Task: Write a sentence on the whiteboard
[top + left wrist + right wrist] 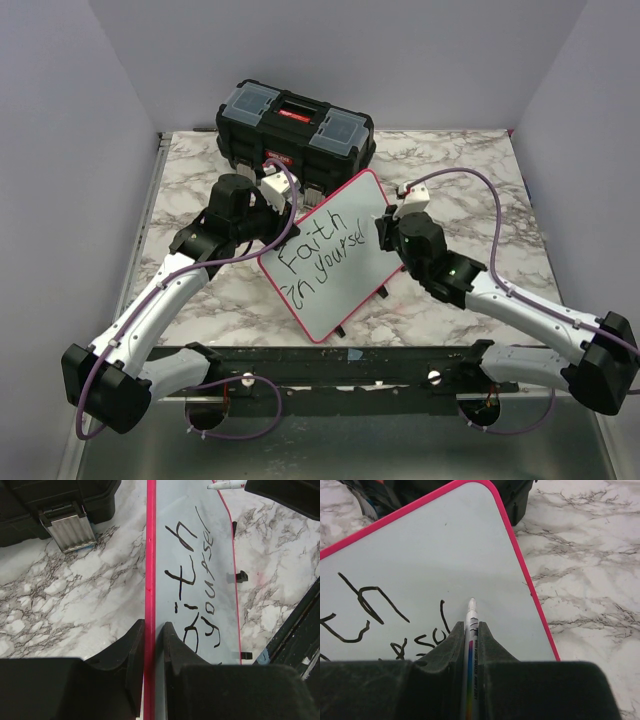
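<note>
At left, my left tool (150,632) is clenched on the red rim of the whiteboard (345,300), one finger on either side of the edge. It holds the board propped at a slant on the marble tabletop (470,200), in front of the black toolbox (295,125). Across the middle of the board runs the sentence (325,250), in thin black strokes. "Faith" fills the top line and "in yoursel" the second, and the space below them is bare. At right, my right tool (471,627) grips a white marker (472,611) between its fingers. The marker's tip points at the board just to the right of the last stroke; I cannot tell whether it touches the surface. By my reading the job is well past half done, with two lines down. The second line lacks its final letter, and the blank lower part of the board leaves room for a closing word.
</note>
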